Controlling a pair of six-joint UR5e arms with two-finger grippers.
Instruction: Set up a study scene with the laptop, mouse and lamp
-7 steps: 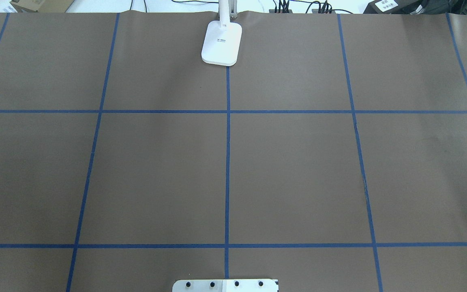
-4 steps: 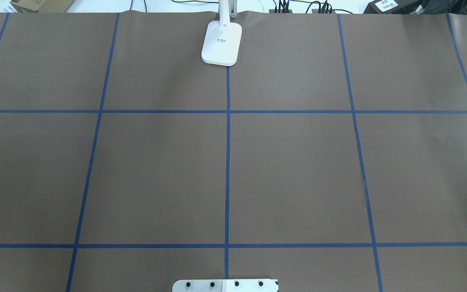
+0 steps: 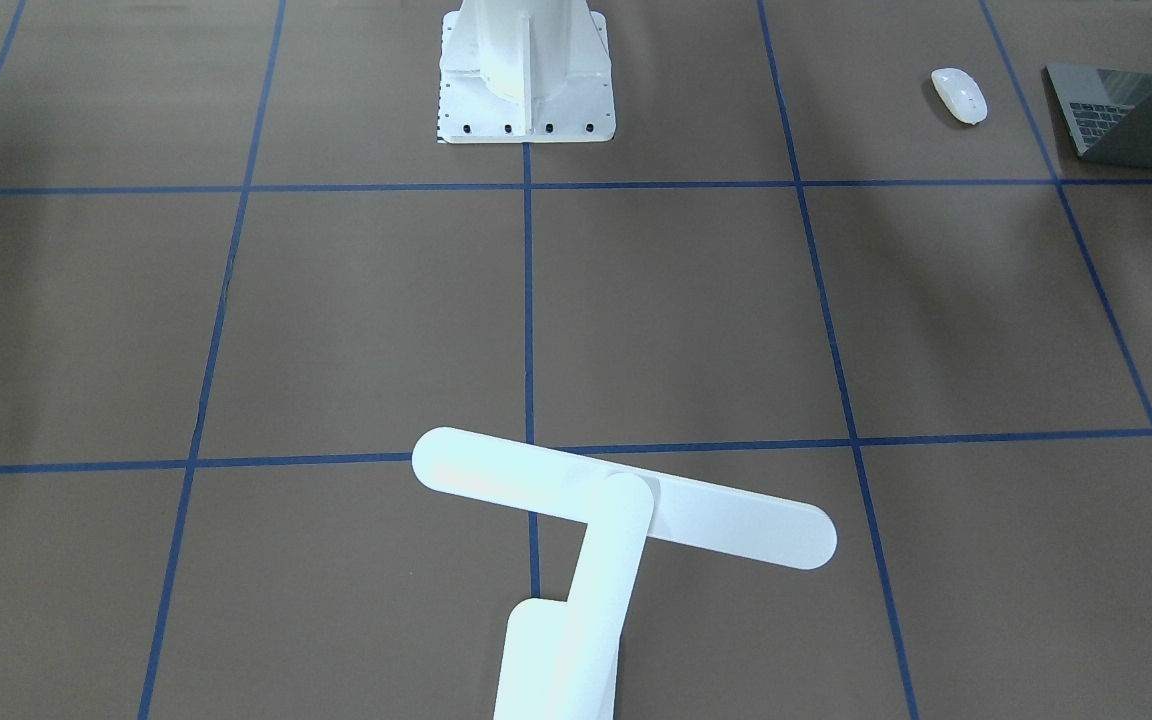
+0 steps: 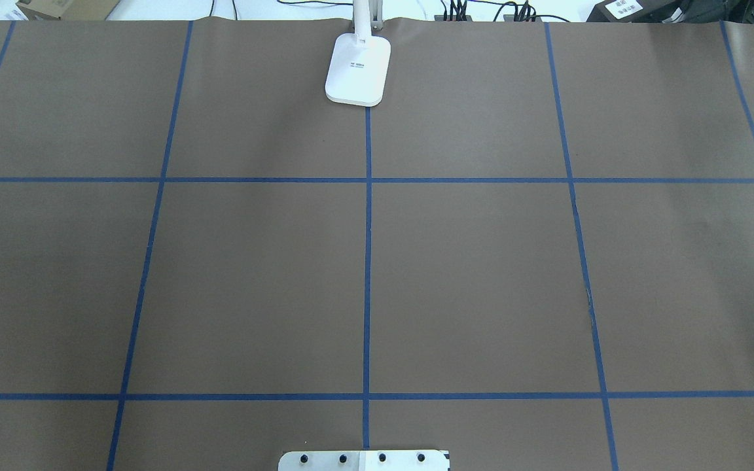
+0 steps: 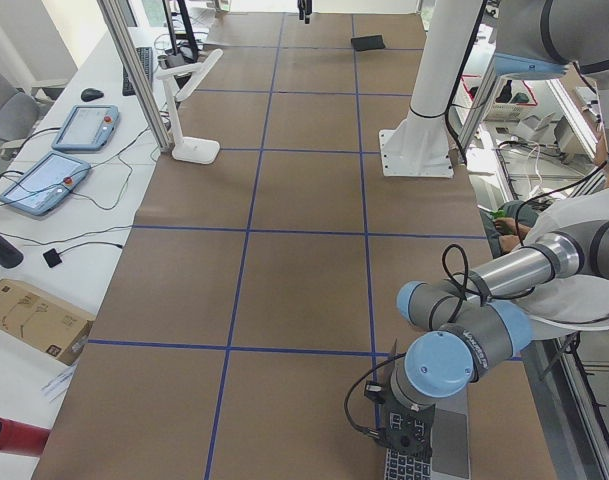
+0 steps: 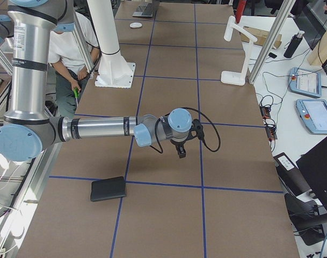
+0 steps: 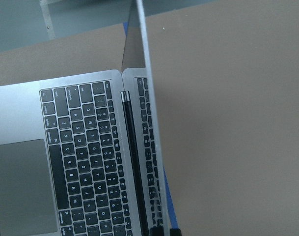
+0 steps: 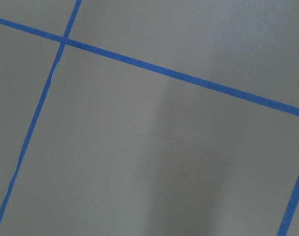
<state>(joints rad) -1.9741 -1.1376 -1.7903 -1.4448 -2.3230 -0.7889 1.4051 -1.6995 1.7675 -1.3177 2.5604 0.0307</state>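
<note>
The grey laptop (image 3: 1101, 100) stands open at the table's corner on my left side. The left wrist view shows its black keys (image 7: 85, 147) and its screen edge-on. My left gripper (image 5: 399, 445) hangs just over the laptop (image 5: 434, 465); it is nearly shut. The white mouse (image 3: 959, 95) lies beside the laptop, apart from it. The white lamp (image 3: 626, 498) stands at the table's far middle edge, with its base (image 4: 358, 69) on the centre line. My right gripper (image 6: 181, 153) hovers low over bare table; I cannot tell its state.
A flat black mat (image 6: 108, 188) lies on my right side near the right arm. The white robot pedestal (image 3: 526, 70) stands at the near middle edge. A seated person (image 5: 574, 260) is behind the robot. Teach pendants (image 5: 54, 170) lie beyond the table's far edge.
</note>
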